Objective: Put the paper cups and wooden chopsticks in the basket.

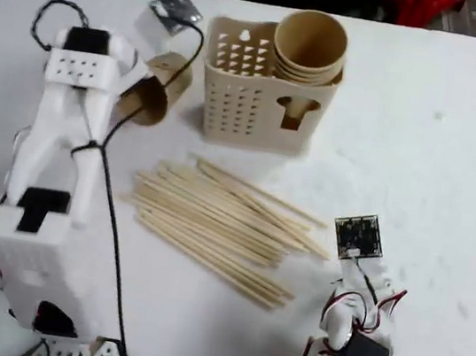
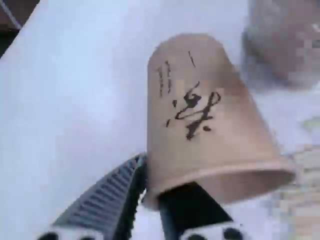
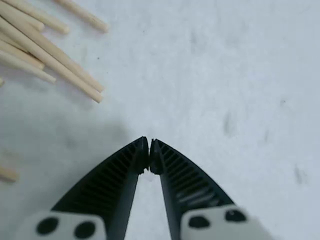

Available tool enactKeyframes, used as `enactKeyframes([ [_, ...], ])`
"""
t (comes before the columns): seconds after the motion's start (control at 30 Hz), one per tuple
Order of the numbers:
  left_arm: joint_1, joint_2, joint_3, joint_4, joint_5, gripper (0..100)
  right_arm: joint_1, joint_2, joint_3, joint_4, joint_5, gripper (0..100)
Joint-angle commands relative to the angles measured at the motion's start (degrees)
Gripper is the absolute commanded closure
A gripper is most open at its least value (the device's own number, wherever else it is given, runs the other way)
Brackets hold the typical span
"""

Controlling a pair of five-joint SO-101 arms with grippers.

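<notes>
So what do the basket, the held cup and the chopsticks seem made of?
Basket: likely moulded plastic, beige, matte, with a regular hole grid. Cup: brown matte paper, thin rolled rim, ink marks. Chopsticks: pale bare wood or bamboo, no gloss.

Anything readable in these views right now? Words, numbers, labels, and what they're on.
On the paper cup in the left tool: black handwritten marks, a scrawl not legible as words.
On the circuit board near the chopsticks: print, if any, too small to read.
No readable text elsewhere.
</notes>
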Motion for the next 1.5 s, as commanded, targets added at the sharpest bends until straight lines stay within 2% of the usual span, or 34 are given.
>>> enactKeyframes([
  [0.0, -2.42, -14.64, -2.64, 9.41, 2.73, 98, -0.48, -0.4, 0.44, -0.66, 0.7, 97.8],
  [0.17, -2.51, -29.58, -2.64, 17.05, 3.69, 98, -0.48, -0.4, 0.44, -0.66, 0.7, 97.8],
  [0.27, 0.04, -37.41, -2.64, 19.43, 4.84, 98, -0.48, -0.4, 0.44, -0.66, 0.7, 97.8],
  [0.4, 5.41, -44.26, -2.73, 19.25, 14.95, 98, -0.48, -0.4, 0.44, -0.66, 0.7, 97.8],
  [0.53, 13.58, -44.62, -5.63, 19.34, 20.57, 98, -0.48, -0.4, 0.44, -0.66, 0.7, 97.8],
  [0.77, 24.22, -33.36, -17.67, 18.55, 31.91, 98, -0.48, -0.4, 0.44, -0.66, 0.7, 97.8],
  [0.9, 27.65, -21.41, -26.9, 17.58, 34.29, 98, -0.48, -0.4, 0.44, -0.66, 0.7, 97.8],
  [1.2, 28.53, 2.59, -50.81, 22.51, 34.37, 98, -0.48, -0.4, 0.44, -0.66, 0.7, 97.8],
  [1.47, 27.82, 9.71, -61.8, 25.05, 34.46, 98, -0.48, -0.4, 0.44, -0.66, 0.7, 97.8],
])
